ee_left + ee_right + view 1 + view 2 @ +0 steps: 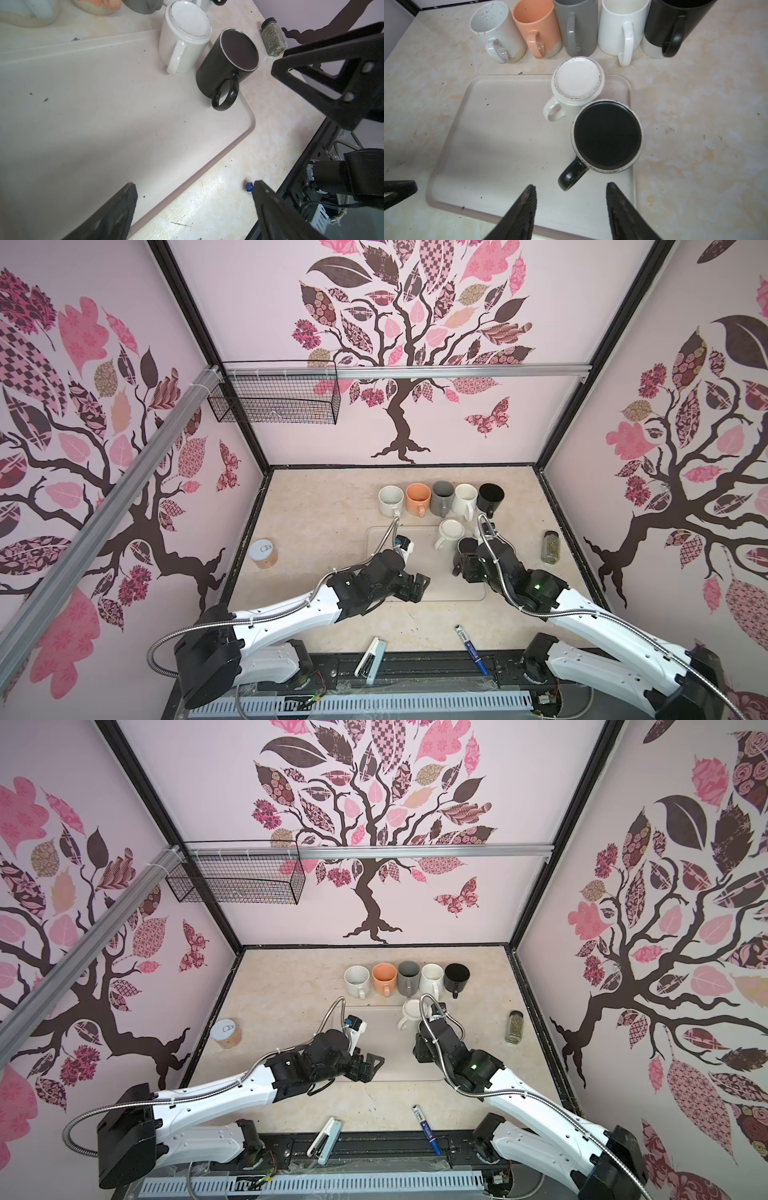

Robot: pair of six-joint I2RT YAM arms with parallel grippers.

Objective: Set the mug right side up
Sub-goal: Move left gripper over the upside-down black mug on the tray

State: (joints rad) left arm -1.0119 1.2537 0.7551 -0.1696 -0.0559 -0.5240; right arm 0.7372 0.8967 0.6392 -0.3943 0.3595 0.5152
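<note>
A glossy black ceramic mug (607,137) is seen upside down at the right side of a shallow beige plastic tray (498,135), just beside an inverted white ceramic mug (578,81). The right gripper (571,186) is held near the black mug's handle, fingers spread, grasping nothing. The left gripper (194,184) is likewise released, over the tray's near edge. A row of five upright mugs (577,27) is lined up behind the tray.

White arm links (282,612), black joint housings (208,659), ribbed silver cable conduits (148,653), and black fingers (525,207) with ridged inner faces.
</note>
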